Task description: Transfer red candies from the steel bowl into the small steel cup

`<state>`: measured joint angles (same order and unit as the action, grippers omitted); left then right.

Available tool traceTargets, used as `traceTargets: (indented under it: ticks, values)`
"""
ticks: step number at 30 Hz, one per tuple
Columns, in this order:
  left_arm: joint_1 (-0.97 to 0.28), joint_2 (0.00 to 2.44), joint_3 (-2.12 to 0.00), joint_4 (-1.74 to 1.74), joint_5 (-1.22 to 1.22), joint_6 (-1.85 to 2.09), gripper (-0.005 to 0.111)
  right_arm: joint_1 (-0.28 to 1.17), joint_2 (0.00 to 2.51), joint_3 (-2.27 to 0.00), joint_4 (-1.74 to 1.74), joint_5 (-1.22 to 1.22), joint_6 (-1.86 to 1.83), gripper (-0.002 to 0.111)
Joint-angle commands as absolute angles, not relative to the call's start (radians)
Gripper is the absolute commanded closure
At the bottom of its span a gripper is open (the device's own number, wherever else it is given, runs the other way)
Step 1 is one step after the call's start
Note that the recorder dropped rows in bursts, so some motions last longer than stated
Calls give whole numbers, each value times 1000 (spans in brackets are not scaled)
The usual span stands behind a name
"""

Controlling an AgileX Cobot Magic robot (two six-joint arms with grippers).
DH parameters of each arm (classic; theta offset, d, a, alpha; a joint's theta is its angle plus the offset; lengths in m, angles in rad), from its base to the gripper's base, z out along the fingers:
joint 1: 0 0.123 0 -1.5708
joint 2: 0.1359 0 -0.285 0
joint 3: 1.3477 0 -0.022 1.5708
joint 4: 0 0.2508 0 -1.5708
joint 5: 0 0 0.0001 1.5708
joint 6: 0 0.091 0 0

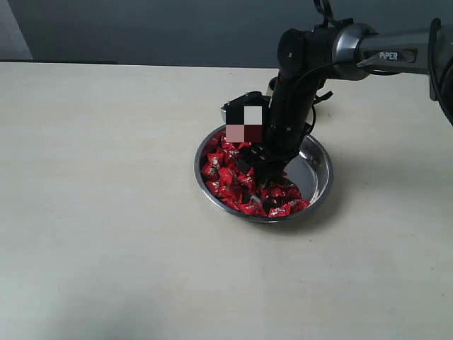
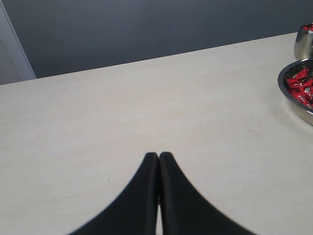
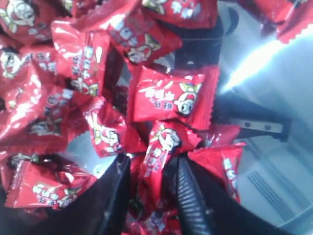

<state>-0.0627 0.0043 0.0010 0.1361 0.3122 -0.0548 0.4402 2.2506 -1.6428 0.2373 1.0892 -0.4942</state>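
The steel bowl sits mid-table with the red candies heaped in its left half. My right gripper reaches down into that heap. In the right wrist view its two black fingers stand close together around one upright red candy, not yet shut on it, with more candies and bare bowl steel around them. The small steel cup shows at the edge of the left wrist view, beyond the bowl, with red candies in its mouth. My left gripper is shut over bare table, holding nothing.
The pale table stretches wide to the left and front of the bowl. A dark wall runs along the table's far edge. In the exterior view the right arm hides the cup.
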Motion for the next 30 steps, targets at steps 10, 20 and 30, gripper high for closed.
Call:
traceTargets:
  ticks: [10, 20, 30]
  values:
    - [-73, 0, 0, 136, 309, -60, 106, 438, 2239, -1640, 222, 1041, -495, 82]
    - [-73, 0, 0, 136, 309, -60, 106, 438, 2239, -1640, 187, 1049, -494, 108]
    - [-73, 0, 0, 136, 309, -60, 106, 438, 2185, -1640, 184, 1066, -494, 108]
